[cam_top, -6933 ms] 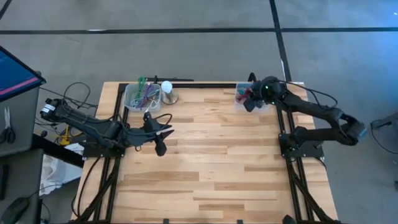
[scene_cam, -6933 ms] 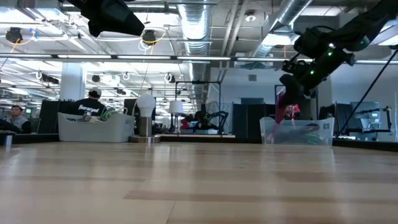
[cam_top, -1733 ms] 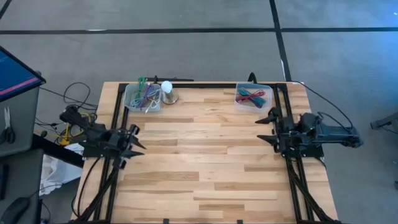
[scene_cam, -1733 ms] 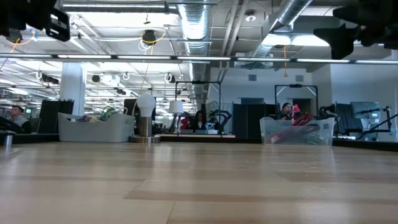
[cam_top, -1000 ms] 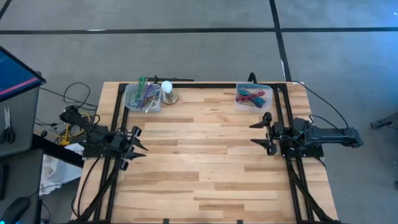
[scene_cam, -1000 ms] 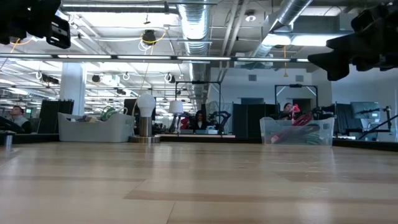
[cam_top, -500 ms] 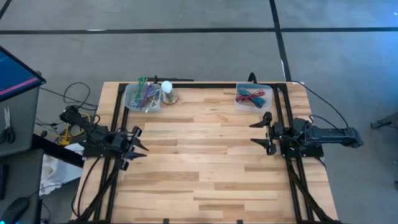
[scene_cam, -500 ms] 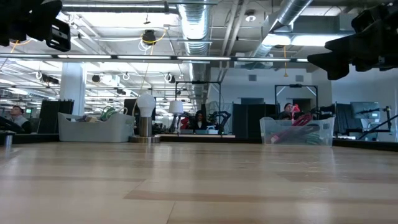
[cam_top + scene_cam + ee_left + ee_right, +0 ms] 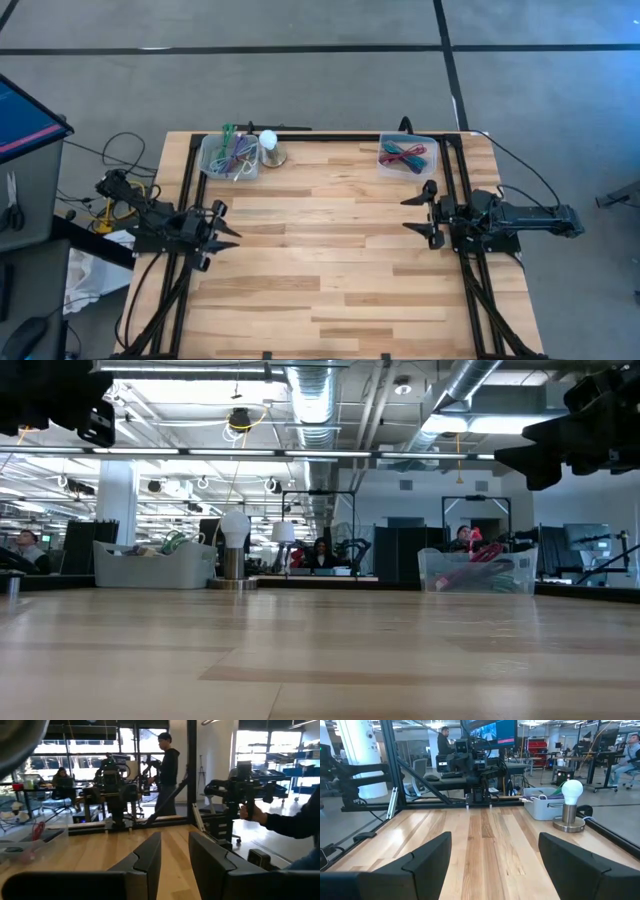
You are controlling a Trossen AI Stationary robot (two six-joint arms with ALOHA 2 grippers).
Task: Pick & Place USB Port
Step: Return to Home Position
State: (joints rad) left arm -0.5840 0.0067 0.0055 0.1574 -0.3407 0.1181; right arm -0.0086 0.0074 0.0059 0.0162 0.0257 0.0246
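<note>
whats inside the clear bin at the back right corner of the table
A tangle of charger cables, pink, red and teal strands, lies in the transparent bin. The top strands cover whatever lies beneath, so their number cannot be told.

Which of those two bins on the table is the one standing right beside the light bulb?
The gray bin at the far left corner; the light bulb stands just beside it. The clear bin sits alone at the far right corner.

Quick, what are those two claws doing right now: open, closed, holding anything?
Left gripper: open a little, holding nothing.
Right gripper: open wide, holding nothing.
</note>
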